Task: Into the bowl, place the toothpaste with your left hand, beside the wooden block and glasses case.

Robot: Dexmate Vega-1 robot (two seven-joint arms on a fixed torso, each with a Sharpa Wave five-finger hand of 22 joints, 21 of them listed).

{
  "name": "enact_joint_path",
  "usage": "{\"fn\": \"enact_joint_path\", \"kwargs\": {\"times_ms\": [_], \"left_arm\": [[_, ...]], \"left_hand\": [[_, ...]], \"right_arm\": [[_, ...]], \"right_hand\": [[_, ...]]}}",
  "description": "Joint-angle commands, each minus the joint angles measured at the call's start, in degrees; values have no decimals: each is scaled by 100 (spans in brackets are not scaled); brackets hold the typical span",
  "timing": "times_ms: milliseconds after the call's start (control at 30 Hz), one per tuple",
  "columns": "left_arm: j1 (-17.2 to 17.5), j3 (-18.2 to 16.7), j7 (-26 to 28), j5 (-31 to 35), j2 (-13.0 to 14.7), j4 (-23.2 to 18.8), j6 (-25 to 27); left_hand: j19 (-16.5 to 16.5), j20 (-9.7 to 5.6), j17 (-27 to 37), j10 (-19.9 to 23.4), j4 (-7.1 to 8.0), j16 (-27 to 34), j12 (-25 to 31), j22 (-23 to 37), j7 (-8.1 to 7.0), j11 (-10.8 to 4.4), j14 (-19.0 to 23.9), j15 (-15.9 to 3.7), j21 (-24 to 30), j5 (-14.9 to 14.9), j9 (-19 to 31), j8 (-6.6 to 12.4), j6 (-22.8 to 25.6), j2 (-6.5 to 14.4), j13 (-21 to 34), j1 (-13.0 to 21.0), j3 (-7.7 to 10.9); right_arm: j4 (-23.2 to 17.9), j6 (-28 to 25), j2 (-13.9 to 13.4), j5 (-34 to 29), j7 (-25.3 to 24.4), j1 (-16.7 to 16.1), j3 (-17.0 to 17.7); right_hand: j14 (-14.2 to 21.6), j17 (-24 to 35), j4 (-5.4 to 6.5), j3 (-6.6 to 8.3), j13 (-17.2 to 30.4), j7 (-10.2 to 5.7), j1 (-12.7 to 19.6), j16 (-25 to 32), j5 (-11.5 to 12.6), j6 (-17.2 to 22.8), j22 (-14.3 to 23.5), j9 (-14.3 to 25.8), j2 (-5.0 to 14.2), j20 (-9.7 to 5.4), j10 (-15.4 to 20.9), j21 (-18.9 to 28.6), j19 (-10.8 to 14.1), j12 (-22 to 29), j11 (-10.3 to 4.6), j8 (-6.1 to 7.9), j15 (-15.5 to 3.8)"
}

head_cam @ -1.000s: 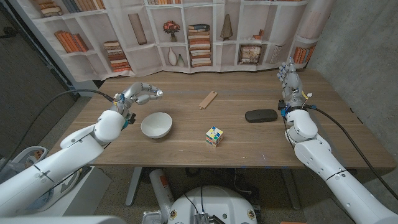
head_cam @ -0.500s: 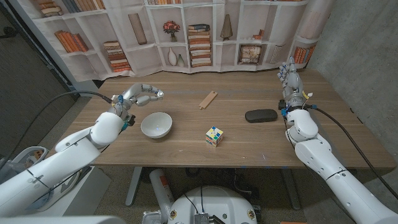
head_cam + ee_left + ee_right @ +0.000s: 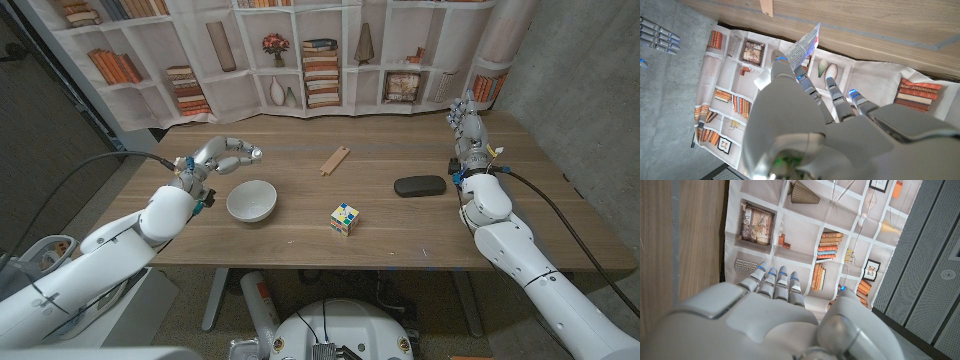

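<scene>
Our left hand (image 3: 222, 155) pinched the toothpaste (image 3: 802, 47) above and just behind the bowl (image 3: 251, 200); our right hand (image 3: 467, 128) stood open, fingers forward.

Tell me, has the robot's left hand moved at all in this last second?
Barely. The left hand, holding the toothpaste, has stayed just behind the bowl, while its arm has drifted slightly left.
</scene>
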Motion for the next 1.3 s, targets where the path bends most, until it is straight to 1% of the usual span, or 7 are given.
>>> {"fn": "enact_joint_path", "kwargs": {"times_ms": [33,200,367,667,833,1033,1300], "left_arm": [[178,-79,76,168,-229,11,-502],[294,-192,-123,84,-211,-27,-515],[534,-363,-52,-12,-430,50,-748],[894,-525,-132,-50,-616,-87,-736],[994,-619,-223,38,-583,-240,-614],[1170,-748,-185,229,-653,-462,-427],[1286,-833,-253,270,-799,-525,-340]], "left_hand": [[24,69,12,-6,14,5,-15,12,5,4,41,-808,16,-3,20,-1,2,39,30,66,-11],[28,73,12,-4,16,11,-13,12,6,4,56,-802,18,-10,21,-2,12,45,31,72,-4],[32,64,11,0,17,11,-11,12,7,4,60,-805,20,-17,21,-3,23,48,32,79,1],[41,85,10,11,21,10,-5,13,11,4,65,-784,24,-32,22,-2,49,52,34,86,11],[44,91,10,15,22,11,-4,13,12,4,69,-783,25,-38,22,-2,58,51,34,90,14],[45,96,10,21,24,9,-2,13,11,4,69,-778,25,-49,22,-5,67,55,35,96,21],[48,93,10,26,28,9,-1,14,11,4,73,-773,26,-65,21,-13,73,55,36,104,30]], "right_arm": [[76,-3,44,-2,6,73,-44],[120,-1,64,-11,24,119,-85],[110,-23,68,-22,-4,115,-99],[172,-36,83,-14,34,193,-140],[269,-32,106,34,117,267,-183],[277,-11,97,36,130,276,-187],[228,-1,64,68,95,197,-129]], "right_hand": [[63,9,9,-33,19,-6,-37,-12,23,48,15,12,31,6,54,-8,49,13,8,-3,-5],[64,9,7,-34,19,-2,-37,-13,23,56,16,12,35,6,59,-19,53,14,6,0,-3],[61,9,5,-36,19,-3,-36,-15,23,54,16,12,37,6,60,-29,56,13,11,-1,-5],[64,9,2,-39,19,-2,-37,-15,24,54,17,12,39,7,57,-44,60,10,7,-1,-5],[67,9,1,-41,19,-4,-37,-14,24,49,17,12,41,7,56,-52,63,9,8,-3,-11],[64,9,-2,-43,19,-2,-37,-17,23,52,17,12,43,6,58,-64,70,9,7,-2,0],[59,9,-4,-47,19,-1,-39,-20,23,56,18,12,45,3,56,-79,73,7,8,-1,4]]}}
